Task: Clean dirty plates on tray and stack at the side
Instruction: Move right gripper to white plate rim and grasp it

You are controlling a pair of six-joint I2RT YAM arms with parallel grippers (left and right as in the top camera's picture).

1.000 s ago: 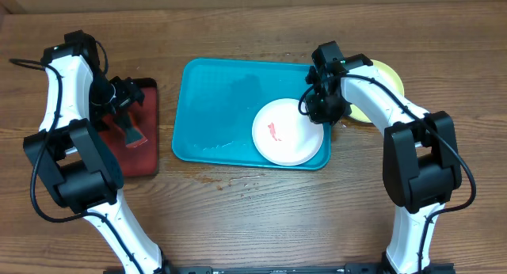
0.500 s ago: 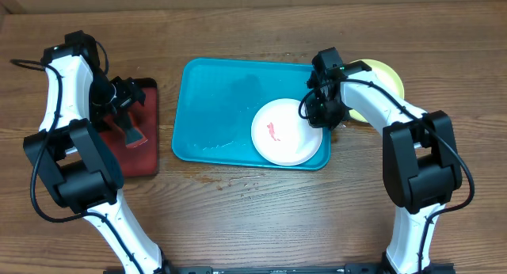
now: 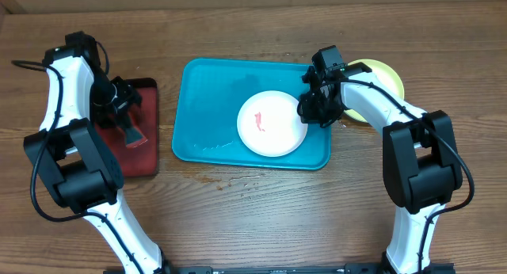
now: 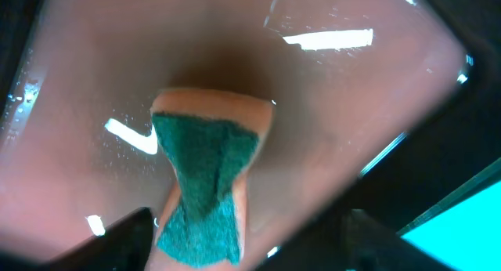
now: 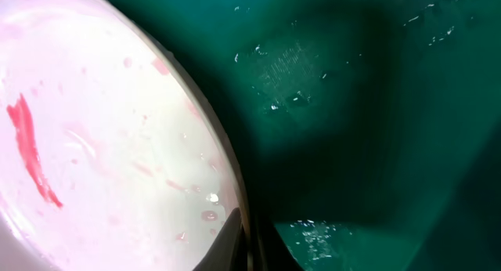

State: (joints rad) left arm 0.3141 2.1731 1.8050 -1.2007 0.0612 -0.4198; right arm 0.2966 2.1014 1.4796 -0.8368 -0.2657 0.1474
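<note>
Wooden table (image 3: 238, 203): I'm pinching the white plate (image 3: 272, 123) rim with the right gripper (image 3: 310, 113), left gripper (image 3: 127, 119) open above the sponge (image 4: 205, 189); wiping seems next.

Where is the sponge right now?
In the overhead view the sponge lies on the dark red tray at the table's left, just below the left gripper.

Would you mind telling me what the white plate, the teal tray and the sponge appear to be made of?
White plate: probably glossy plastic; thin smooth rim, red smear sitting on its surface.
Teal tray: likely moulded plastic, semi-gloss; rounded corners, raised rim, water droplets beading.
Sponge: soft orange foam with a green fibrous scouring layer, pinched at the middle.
</note>
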